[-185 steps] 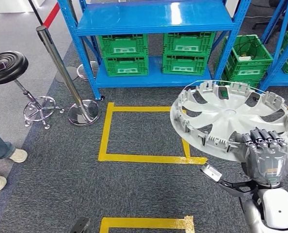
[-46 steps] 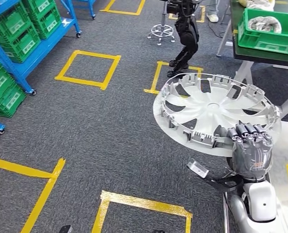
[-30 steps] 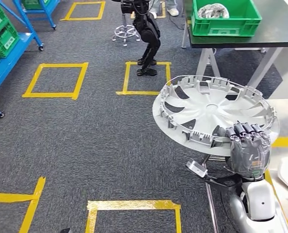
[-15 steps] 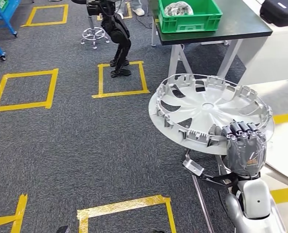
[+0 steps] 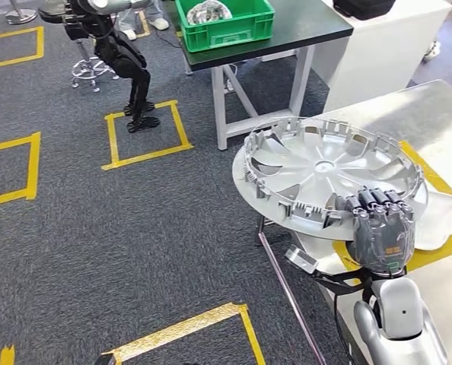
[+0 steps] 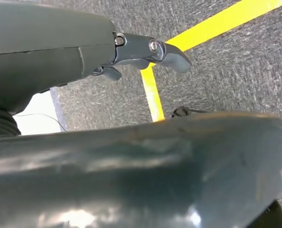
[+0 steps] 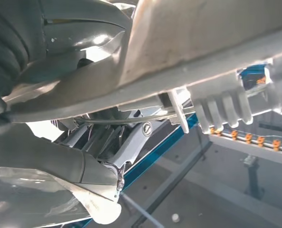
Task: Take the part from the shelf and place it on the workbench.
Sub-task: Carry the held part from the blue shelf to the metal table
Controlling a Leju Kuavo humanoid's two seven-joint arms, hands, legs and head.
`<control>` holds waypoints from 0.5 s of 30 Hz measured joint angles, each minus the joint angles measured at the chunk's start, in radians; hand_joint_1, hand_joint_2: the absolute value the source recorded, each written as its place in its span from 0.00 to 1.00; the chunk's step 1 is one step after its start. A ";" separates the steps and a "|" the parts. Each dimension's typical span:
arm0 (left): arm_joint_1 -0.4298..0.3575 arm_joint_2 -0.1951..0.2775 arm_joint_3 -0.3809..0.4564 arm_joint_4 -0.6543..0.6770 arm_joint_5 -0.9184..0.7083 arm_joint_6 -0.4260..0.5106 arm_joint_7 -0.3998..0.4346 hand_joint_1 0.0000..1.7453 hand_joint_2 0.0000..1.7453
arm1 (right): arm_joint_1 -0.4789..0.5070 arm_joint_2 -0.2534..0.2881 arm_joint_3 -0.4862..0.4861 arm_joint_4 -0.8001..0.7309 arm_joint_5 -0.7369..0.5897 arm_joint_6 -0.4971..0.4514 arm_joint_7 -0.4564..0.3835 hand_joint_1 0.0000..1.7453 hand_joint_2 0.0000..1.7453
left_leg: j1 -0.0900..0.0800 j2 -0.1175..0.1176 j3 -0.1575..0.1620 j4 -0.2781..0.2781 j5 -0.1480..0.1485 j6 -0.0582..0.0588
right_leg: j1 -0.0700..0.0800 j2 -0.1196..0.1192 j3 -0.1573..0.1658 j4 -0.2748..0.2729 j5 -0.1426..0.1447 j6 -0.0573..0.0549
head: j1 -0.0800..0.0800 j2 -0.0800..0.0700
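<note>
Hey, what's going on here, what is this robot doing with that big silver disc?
The robot's right hand grips the near rim of a silver wheel cover and holds it roughly level, hollow side up. The cover hangs partly over the edge of a grey workbench marked with yellow tape, so it is not set down yet. Further off stand a black table with a green crate and another dark robot.
</note>
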 joint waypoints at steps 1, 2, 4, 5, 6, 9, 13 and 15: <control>0.000 0.000 0.000 0.000 -0.001 0.000 0.000 0.00 0.00 | 0.000 0.000 0.000 0.000 0.000 0.000 0.000 1.00 1.00 | -0.002 -0.008 0.020 -0.052 0.039 0.006 | 0.001 0.014 0.001 0.000 0.000 0.000 | 0.000 0.000; 0.000 0.000 0.000 0.000 -0.001 0.000 0.000 0.00 0.00 | 0.000 0.000 0.000 0.000 0.000 0.000 0.000 1.00 1.00 | -0.003 -0.031 0.048 -0.122 0.080 0.012 | 0.000 0.026 0.002 0.001 0.000 0.000 | 0.000 0.000; 0.000 0.002 0.000 0.000 -0.003 0.000 0.000 0.00 0.00 | -0.002 0.000 0.000 0.000 0.000 0.000 0.000 1.00 1.00 | -0.003 -0.085 0.093 -0.234 0.127 0.022 | -0.003 0.049 -0.003 0.003 0.003 0.006 | 0.000 0.000; -0.001 0.002 0.000 0.000 -0.003 0.000 0.000 0.00 0.00 | -0.002 0.000 0.000 0.000 0.000 0.000 0.000 1.00 1.00 | -0.003 -0.102 0.102 -0.259 0.130 0.024 | -0.006 0.060 -0.009 0.003 0.006 0.011 | -0.002 0.000; -0.001 0.002 0.000 0.000 -0.003 0.001 0.000 0.00 0.00 | -0.002 0.000 0.000 0.000 0.000 0.000 0.000 1.00 1.00 | -0.004 -0.102 0.104 -0.266 0.127 0.026 | -0.009 0.072 -0.015 0.003 0.010 0.018 | -0.003 0.000; -0.003 0.000 0.000 0.000 -0.003 0.002 -0.002 0.00 0.00 | 0.003 -0.001 0.001 0.000 0.000 0.000 0.000 1.00 1.00 | -0.002 -0.063 0.114 -0.293 0.136 0.032 | -0.009 0.050 -0.036 0.017 0.000 0.032 | -0.001 0.000; 0.000 -0.001 0.000 0.000 -0.003 0.004 -0.005 0.00 0.00 | -0.001 -0.001 0.007 0.002 0.000 0.000 0.000 1.00 1.00 | -0.003 -0.004 0.118 -0.306 0.141 0.039 | -0.009 -0.041 -0.134 0.222 -0.104 0.049 | 0.004 0.000; 0.002 -0.003 0.000 0.000 -0.003 0.005 -0.005 0.00 0.00 | 0.000 -0.001 0.008 0.005 0.000 0.000 0.000 1.00 1.00 | -0.002 0.024 0.117 -0.305 0.140 0.038 | -0.014 -0.048 -0.140 0.246 -0.100 0.058 | 0.004 0.000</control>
